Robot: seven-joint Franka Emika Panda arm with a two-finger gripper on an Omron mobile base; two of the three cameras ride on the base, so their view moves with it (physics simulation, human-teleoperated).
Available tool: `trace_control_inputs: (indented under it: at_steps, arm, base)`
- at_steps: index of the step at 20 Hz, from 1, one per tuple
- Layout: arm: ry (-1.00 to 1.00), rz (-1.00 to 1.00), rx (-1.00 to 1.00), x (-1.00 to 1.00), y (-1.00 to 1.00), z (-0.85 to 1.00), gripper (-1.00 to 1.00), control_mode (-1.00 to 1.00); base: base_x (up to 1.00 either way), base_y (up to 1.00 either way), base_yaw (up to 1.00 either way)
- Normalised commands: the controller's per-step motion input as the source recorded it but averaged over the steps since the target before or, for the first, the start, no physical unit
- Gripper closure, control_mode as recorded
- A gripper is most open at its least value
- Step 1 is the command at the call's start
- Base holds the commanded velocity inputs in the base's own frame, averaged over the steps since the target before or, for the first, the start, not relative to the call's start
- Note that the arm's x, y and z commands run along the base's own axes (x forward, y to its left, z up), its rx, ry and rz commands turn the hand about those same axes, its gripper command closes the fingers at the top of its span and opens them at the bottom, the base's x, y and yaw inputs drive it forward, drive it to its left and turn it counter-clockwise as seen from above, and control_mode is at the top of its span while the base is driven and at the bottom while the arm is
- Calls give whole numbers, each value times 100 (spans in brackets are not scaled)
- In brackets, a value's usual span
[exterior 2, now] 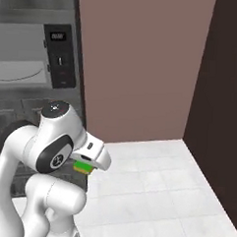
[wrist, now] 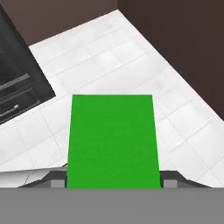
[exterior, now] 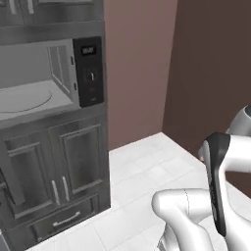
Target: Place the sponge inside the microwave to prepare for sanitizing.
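The sponge (wrist: 113,140) is a flat block with a bright green top, and my gripper (wrist: 113,180) is shut on it, one dark finger on each side of its near end. In the right base view the sponge (exterior 2: 83,166) shows green over yellow under the white hand, high above the floor and beside the cabinet front. The microwave (exterior: 89,68) is built into the tall cabinet, up and to the left of the hand. Its light grey cavity (exterior: 59,68) stands open, with the black control panel (exterior 2: 59,56) on its right side. Its door is out of view.
Grey cabinet doors (exterior: 63,164) and a drawer (exterior: 66,218) sit under the microwave. The white tiled floor (exterior 2: 151,181) spreads out to the right. A brown wall (exterior 2: 138,67) stands behind it, and a darker wall (exterior 2: 225,96) closes the right side.
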Motion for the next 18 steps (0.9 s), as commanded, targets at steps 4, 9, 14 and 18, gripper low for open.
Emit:
trace_control_inputs:
  at_steps: [4,9,14,18]
  arm:
    - [0,0,0,0,0,0,100,100]
    - [0,0,0,0,0,0,100,100]
    - [0,0,0,0,0,0,100,100]
    - [0,0,0,0,0,0,100,100]
  base:
    - [62,0,67]
    - [69,0,68]
    - [55,0,60]
    - [34,0,57]
